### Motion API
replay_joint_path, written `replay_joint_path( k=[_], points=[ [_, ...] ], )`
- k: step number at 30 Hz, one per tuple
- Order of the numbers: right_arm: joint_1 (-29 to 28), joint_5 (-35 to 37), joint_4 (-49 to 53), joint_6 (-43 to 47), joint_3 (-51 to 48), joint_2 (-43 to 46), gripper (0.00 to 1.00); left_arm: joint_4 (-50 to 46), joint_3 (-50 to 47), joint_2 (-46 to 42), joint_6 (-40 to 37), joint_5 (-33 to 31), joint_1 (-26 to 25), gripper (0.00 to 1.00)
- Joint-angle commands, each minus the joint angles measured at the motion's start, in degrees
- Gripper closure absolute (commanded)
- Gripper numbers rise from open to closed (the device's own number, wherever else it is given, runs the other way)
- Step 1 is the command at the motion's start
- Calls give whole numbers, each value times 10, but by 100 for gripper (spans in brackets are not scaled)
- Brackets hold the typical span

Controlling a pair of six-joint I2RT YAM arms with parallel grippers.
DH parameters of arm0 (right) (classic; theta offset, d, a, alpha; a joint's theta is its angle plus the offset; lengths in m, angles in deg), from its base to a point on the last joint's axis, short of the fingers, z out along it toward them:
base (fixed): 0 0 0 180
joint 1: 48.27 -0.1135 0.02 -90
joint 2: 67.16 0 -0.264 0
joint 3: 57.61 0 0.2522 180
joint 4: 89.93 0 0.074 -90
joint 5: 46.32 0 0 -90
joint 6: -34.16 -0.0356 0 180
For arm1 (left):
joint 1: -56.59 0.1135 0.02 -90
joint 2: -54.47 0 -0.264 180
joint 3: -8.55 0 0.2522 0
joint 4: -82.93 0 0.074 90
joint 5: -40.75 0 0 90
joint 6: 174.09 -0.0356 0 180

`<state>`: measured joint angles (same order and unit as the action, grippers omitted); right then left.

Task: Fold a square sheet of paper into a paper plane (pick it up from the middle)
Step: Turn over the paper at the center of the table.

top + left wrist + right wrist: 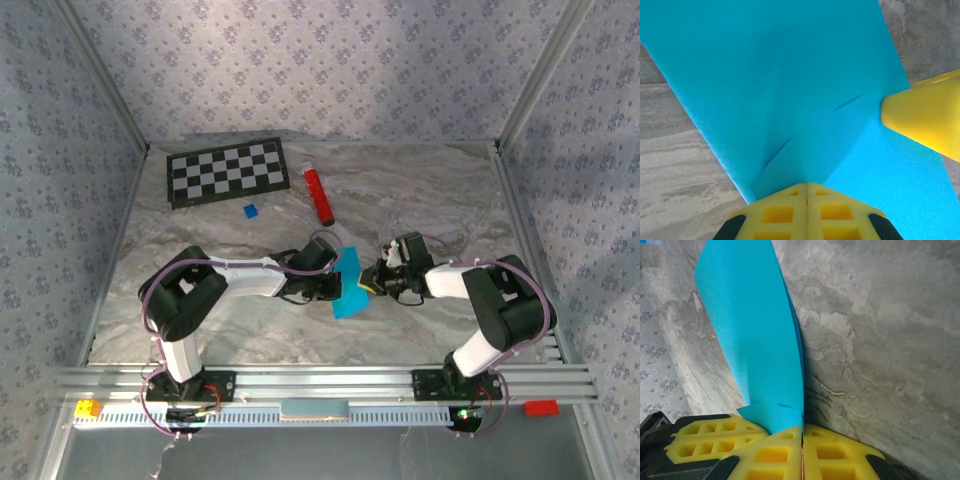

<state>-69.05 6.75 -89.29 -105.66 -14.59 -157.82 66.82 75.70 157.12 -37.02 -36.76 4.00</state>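
The square sheet of paper (350,282), bright cyan-blue, is held up off the marble table between the two arms, bent along a soft crease. My left gripper (335,287) is shut on one edge of it. In the left wrist view its yellow fingertips (807,186) pinch the sheet (770,75), where a crease and a folded flap fan out. My right gripper (373,281) is shut on the opposite edge. In the right wrist view its fingertips (802,429) clamp the paper (755,325), which stretches away with its broad face showing. The right gripper's yellow finger (925,115) presses the sheet.
A black-and-white checkerboard (228,172) lies at the back left. A red cylinder (319,195) and a tiny dark-blue block (250,211) sit behind the arms. A yellow block (88,408) and a red block (541,407) rest on the front rail. Metal frame posts line the table sides.
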Motion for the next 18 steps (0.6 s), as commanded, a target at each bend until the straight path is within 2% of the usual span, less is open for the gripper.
replay_joint_path(
  k=[1,6,14,18],
  points=[
    [9,-6,-3,13,-10,5,93,0,-8,-25,3,3,2,94],
    [17,-3,27,28,-8,35,95,2,-14,-59,1,-12,2,79],
    [18,63,177,105,28,114,96,-13,-43,-150,-1,-84,7,70],
    [16,108,257,143,52,160,97,-23,-65,-193,-7,-116,13,61]
  ],
)
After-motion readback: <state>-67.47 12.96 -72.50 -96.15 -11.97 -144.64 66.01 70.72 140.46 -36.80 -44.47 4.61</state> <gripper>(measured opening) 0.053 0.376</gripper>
